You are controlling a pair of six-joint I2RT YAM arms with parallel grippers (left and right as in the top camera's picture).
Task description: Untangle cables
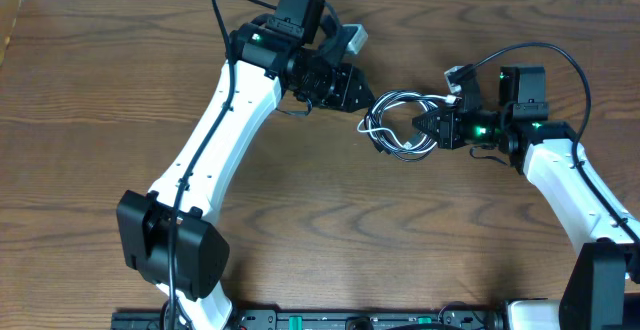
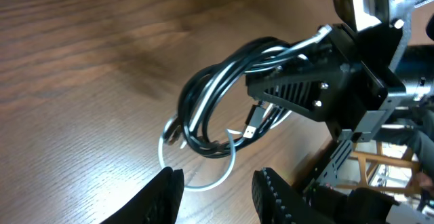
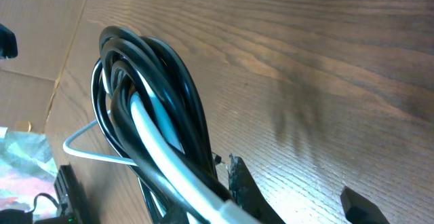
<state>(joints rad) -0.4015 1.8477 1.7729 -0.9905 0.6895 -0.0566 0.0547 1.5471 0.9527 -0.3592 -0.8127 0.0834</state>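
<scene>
Table [image 1: 100,170]: task barely begun, nothing separated. R gripper [image 1: 422,128], 3 o'clock of ctr, clamped on cables [image 1: 392,120]: blk + wht, one tangled coil. L gripper [image 2: 217,183], 10 o'clock of coil, part-open, empty. Plug [image 2: 251,130] hanging mid-loop. All pulling-apart left to do.

Two white-shelled arms [image 1: 215,140] with black joints [image 1: 170,245], small green lights [image 1: 262,38], black wiring [image 1: 214,8] and black fingers [image 2: 163,197].
</scene>
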